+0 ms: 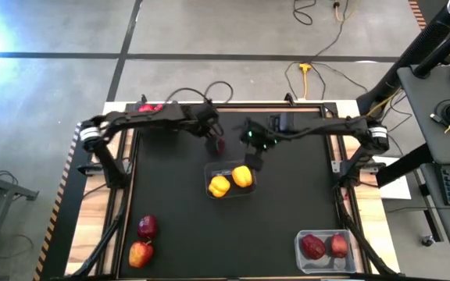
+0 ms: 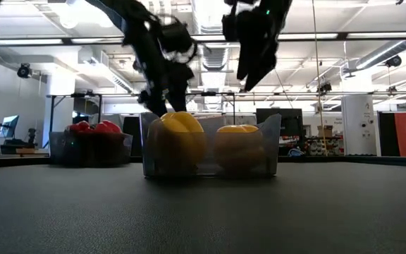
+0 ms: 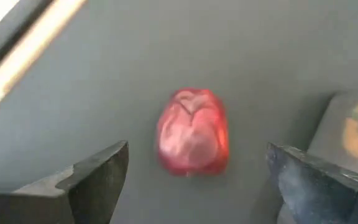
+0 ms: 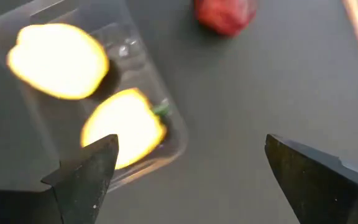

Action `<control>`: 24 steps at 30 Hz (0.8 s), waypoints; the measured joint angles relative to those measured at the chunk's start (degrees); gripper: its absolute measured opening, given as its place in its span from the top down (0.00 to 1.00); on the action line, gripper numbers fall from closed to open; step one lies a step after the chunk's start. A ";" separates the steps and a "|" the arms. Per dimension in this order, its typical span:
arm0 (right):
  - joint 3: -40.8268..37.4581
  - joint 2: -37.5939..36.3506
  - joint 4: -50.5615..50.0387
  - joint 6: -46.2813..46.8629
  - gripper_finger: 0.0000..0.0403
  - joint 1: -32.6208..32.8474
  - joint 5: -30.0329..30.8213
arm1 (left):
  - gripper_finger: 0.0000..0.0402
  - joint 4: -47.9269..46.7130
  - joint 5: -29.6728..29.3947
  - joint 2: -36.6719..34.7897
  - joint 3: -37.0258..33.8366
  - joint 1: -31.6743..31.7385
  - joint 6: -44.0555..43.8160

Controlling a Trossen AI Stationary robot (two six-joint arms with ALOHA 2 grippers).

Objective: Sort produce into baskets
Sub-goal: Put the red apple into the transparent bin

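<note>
With two yellow peppers [image 1: 230, 181] binned, my left gripper [image 1: 213, 145] hangs spread, holding nothing, over a red apple [image 3: 192, 131], right gripper [image 1: 254, 162] likewise spread and empty, three apples [image 1: 143, 240] still loose.

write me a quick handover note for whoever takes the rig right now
Left gripper: open, above a red apple lying on the mat behind the centre tub.
Right gripper: open, empty, over the clear centre tub.
Done: two yellow peppers in the centre tub; two apples in the clear tub at front right; red peppers in the dark tub at back left.
Left: the red apple on the mat, and two loose apples at front left.
</note>
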 joint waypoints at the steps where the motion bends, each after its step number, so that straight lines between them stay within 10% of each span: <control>1: -0.04 0.51 1.31 -2.65 0.02 -1.38 -0.78 | 0.10 -0.94 -1.00 -1.78 -0.05 0.00 -0.51; 11: 1.16 10.89 17.43 -18.76 0.02 -10.47 -15.81 | 0.10 -5.19 -4.81 -19.82 -3.61 -0.02 -4.25; 24: 13.38 25.97 23.59 -27.84 0.02 -11.58 -18.98 | 0.10 -8.20 -4.82 -43.27 -16.46 -0.09 -10.27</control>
